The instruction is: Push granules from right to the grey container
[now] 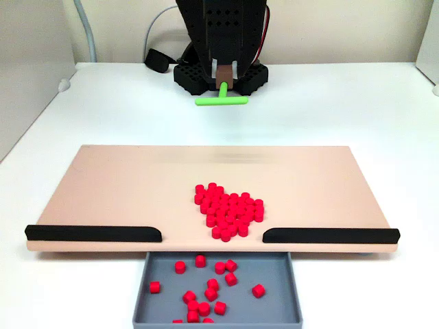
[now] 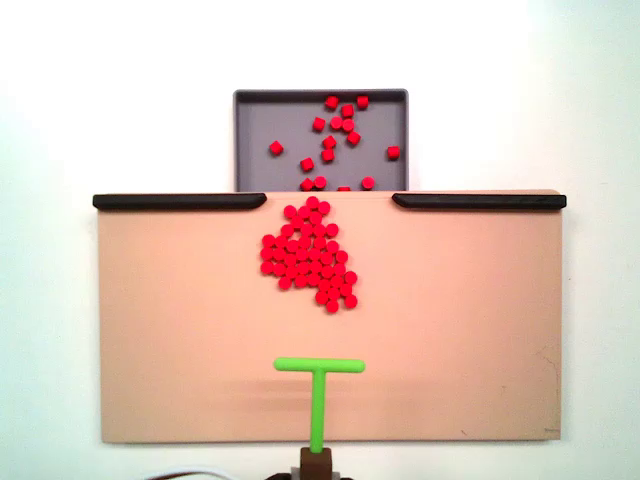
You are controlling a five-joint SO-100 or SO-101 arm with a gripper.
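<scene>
Both fixed views are showing the granules (image 1: 228, 211) (image 2: 311, 254) clustering mid-frame on the tan board (image 1: 110, 188) (image 2: 180, 330), some already lying in the grey container (image 1: 274, 274) (image 2: 260, 125). At the frame's top centre, the gripper (image 1: 223, 77) is clamping a green T-shaped pusher (image 1: 221, 100) (image 2: 319, 385), well apart from the pile.

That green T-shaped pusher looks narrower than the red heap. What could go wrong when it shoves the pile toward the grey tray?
1. The green T pusher has a bar about as wide as the granules pile, so edge pellets may slip around its ends.
2. The heap's near part sits slightly right of the gap's centre in this view; some pellets may jam behind the black strip instead of dropping into the grey container.
</scene>
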